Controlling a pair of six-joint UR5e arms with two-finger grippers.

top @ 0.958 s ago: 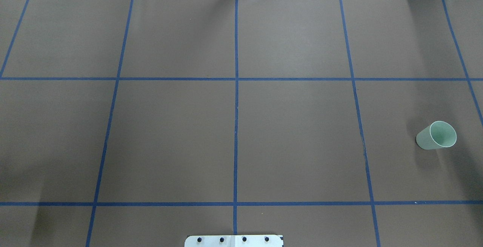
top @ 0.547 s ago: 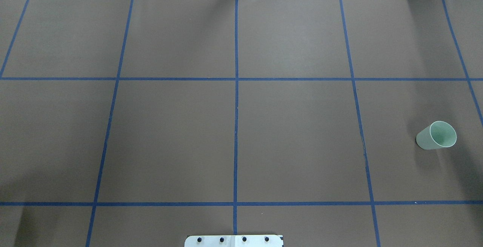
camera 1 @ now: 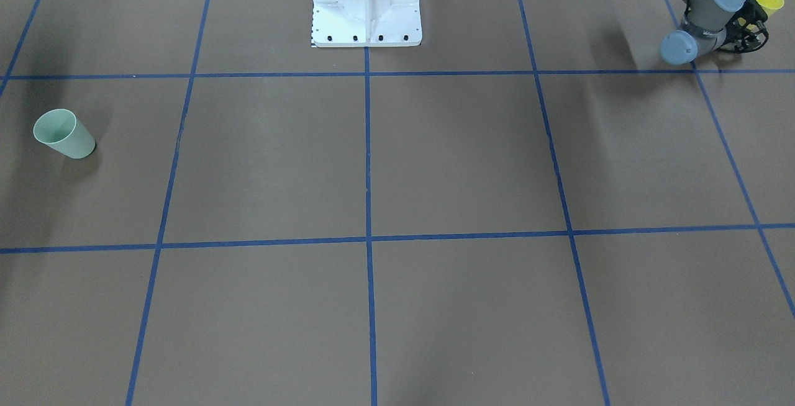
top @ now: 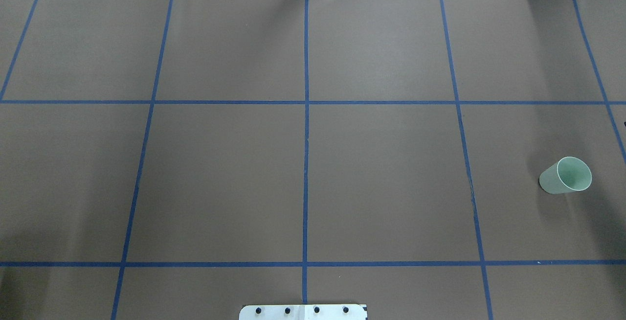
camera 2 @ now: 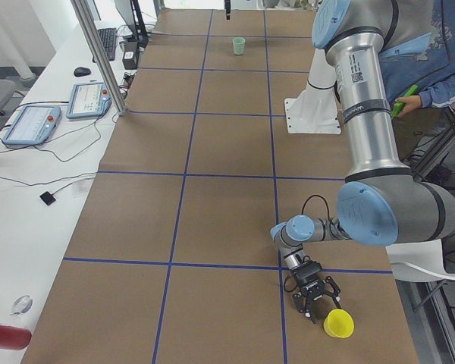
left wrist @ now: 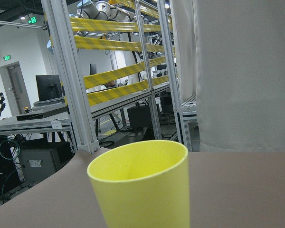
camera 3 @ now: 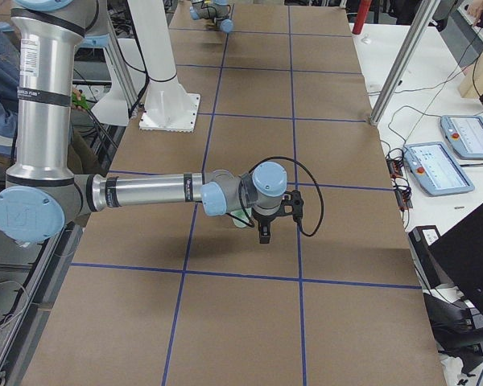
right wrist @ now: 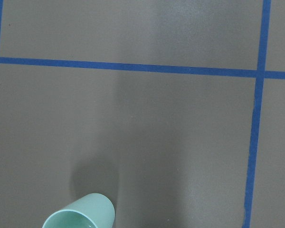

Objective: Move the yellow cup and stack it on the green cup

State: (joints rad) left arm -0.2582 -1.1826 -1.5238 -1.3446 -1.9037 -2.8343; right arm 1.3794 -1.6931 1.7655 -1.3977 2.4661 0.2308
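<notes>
Yellow cup [camera 2: 338, 324]: upright at left end of worktop [top: 381, 173], just beside left gripper [camera 2: 315, 302], spread and empty; green cup [top: 565, 175] well apart at right end, near right gripper [camera 3: 263, 229], opening visible; likely risk: off-centre closing knocking over light tapered cup.

Brown table [top: 381, 173], blue tape grid [top: 306, 163]

Overhead and front-facing views, opposed, share the green cup [top: 565, 176].
</notes>
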